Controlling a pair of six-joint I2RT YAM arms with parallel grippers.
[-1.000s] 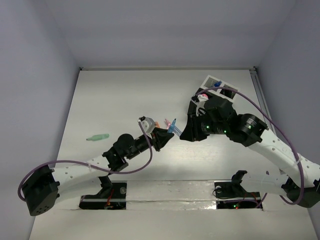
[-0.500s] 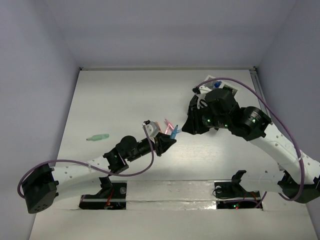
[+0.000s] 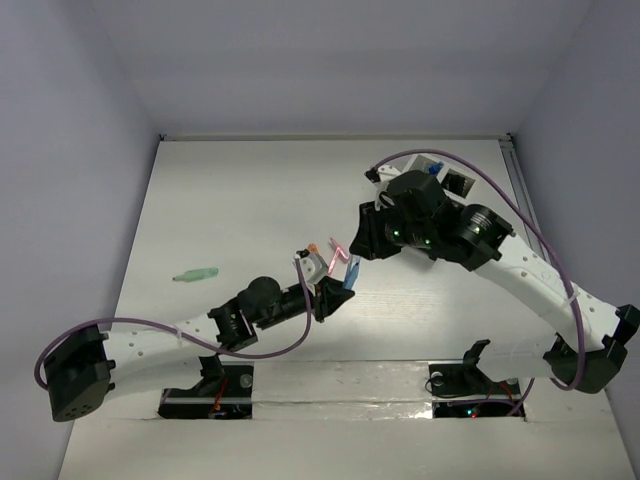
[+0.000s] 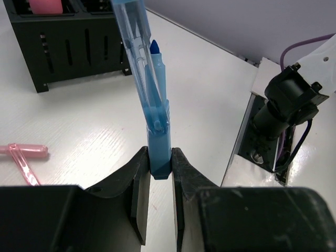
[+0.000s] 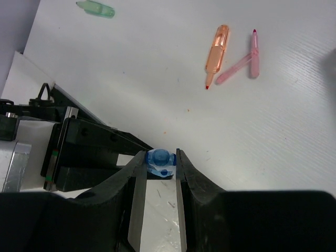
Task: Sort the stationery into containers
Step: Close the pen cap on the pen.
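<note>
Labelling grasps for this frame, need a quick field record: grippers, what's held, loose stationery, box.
left gripper: shut on blue marker, base end
right gripper: shut on the same marker's far end, apparently
lying loose: orange marker, pink marker, green piece
black box: pink piece in one compartment

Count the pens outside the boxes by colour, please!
Green pen: 1
Orange pen: 1
Pink pen: 1, with a loose pink piece, maybe its cap, touching it
Blue pen: 1, held up, not lying down
Total: 4 pens
</note>
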